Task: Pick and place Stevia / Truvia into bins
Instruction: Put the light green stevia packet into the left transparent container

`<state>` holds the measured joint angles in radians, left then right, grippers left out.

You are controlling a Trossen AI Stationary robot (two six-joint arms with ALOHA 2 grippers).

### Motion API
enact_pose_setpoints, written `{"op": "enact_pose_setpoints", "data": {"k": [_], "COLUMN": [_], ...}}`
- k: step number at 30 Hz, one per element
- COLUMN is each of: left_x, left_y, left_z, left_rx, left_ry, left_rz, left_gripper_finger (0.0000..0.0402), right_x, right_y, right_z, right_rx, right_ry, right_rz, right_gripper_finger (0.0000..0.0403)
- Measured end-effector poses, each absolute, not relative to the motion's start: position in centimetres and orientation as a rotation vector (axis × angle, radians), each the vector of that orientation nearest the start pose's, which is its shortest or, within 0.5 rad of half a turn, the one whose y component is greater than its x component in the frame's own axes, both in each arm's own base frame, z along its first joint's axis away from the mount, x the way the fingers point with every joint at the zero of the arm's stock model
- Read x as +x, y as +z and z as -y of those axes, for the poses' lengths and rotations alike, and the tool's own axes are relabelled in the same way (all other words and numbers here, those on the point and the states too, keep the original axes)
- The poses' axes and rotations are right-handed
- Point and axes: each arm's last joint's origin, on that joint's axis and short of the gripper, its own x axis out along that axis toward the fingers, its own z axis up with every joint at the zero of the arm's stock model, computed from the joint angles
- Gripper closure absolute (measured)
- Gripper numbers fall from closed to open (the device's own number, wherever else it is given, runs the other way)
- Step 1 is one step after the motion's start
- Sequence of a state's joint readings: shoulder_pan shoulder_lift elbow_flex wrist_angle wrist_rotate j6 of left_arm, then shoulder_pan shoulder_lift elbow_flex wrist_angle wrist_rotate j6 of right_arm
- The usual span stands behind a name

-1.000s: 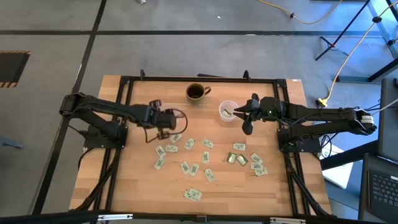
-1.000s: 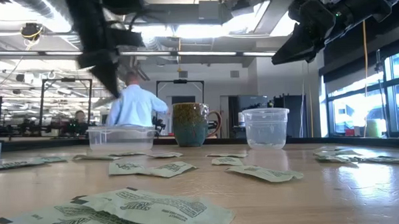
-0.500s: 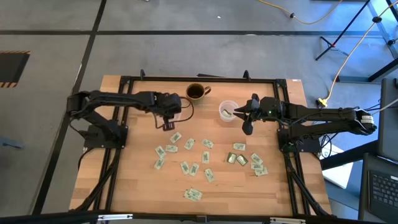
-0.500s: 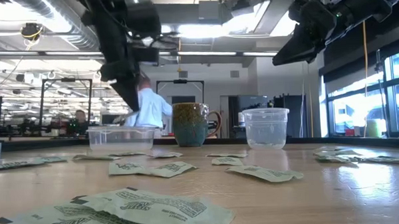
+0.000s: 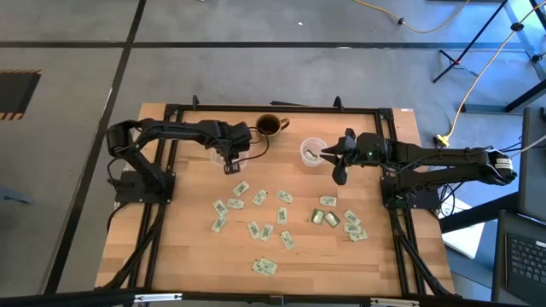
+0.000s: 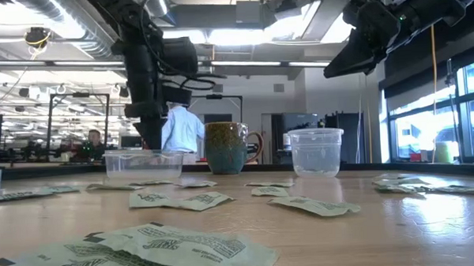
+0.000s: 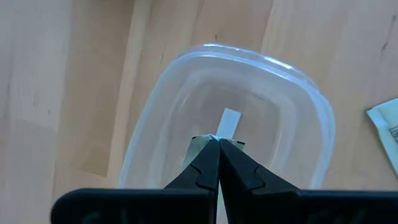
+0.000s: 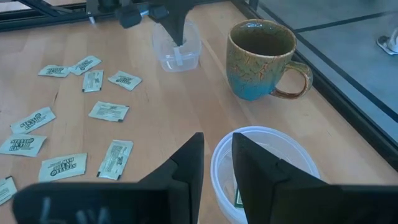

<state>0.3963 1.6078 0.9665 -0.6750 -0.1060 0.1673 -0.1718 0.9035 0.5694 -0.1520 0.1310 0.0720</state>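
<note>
My left gripper (image 7: 217,140) is shut on a pale sachet and points down over the shallow clear tub (image 7: 311,118), which stands at the table's far left (image 5: 239,159) (image 6: 143,162) (image 8: 177,56). My right gripper (image 8: 216,155) is open and hovers well above the table, to the right of the small round clear cup (image 8: 273,146) (image 5: 311,152) (image 6: 315,151). A sachet (image 8: 239,198) lies inside the cup. Many pale green sachets (image 5: 281,213) lie flat across the middle of the table, with a few darker ones (image 5: 324,218) among them. My left gripper pinches the sachet between its two fingertips, coming from above and pointing down. The sachet's free end (image 7: 229,122) sticks out past the tips and hangs inside the tub (image 8: 178,53). Whether that end touches the tub's floor I cannot tell.
A dark glazed mug (image 5: 269,126) (image 8: 261,59) (image 6: 226,147) with a handle stands at the far edge between tub and cup. More sachets lie near the front edge (image 6: 170,250). A person (image 6: 181,127) stands in the room behind the table.
My left gripper has travelled from above the scattered sachets toward the table's far edge, come over the tub and dropped toward it, staying shut. The right arm has kept still.
</note>
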Motion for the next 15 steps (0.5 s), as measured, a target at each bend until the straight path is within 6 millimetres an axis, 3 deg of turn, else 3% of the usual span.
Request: {"op": "enact_pose_setpoints", "data": {"k": [7, 15], "left_x": [26.4, 25.8], "left_y": [17.1, 19.1], "left_z": [-11.4, -11.1], "left_rx": [-0.08, -0.094], "left_ry": [0.336, 0.367], "left_rz": [-1.357, -1.28], "left_gripper_finger": [0.0384, 0.0344], "right_x": [19.0, 18.9], "right_y": [24.2, 24.2], "right_z": [3.7, 3.7], "right_rx": [0.078, 0.078], "right_ry": [-0.314, -0.314], "right_rz": [-0.478, -0.479], "right_gripper_finger": [0.0315, 0.0315]}}
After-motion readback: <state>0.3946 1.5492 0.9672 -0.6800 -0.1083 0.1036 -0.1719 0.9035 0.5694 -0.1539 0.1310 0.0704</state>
